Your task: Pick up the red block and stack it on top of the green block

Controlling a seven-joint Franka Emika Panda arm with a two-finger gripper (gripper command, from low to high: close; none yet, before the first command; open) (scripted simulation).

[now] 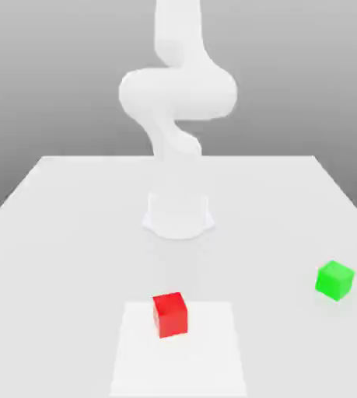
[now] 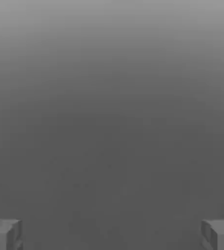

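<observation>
Nothing done: red block [image 1: 170,314] sits untouched, well apart from green block [image 1: 335,280]; gripper [image 2: 112,234] fingers spread wide, empty. Pick and stack remain.

The gripper [image 2: 112,234] has its jaws spread wide. Two grey fingertips show, one [image 2: 6,234] and the other [image 2: 218,234], well apart, with nothing between them. Each is a blocky grey pad with a small white patch at its outer upper corner. Beyond them lies a plain grey backdrop [image 2: 112,107], lighter at one side and shading darker toward the fingertips. Nothing is held.
</observation>
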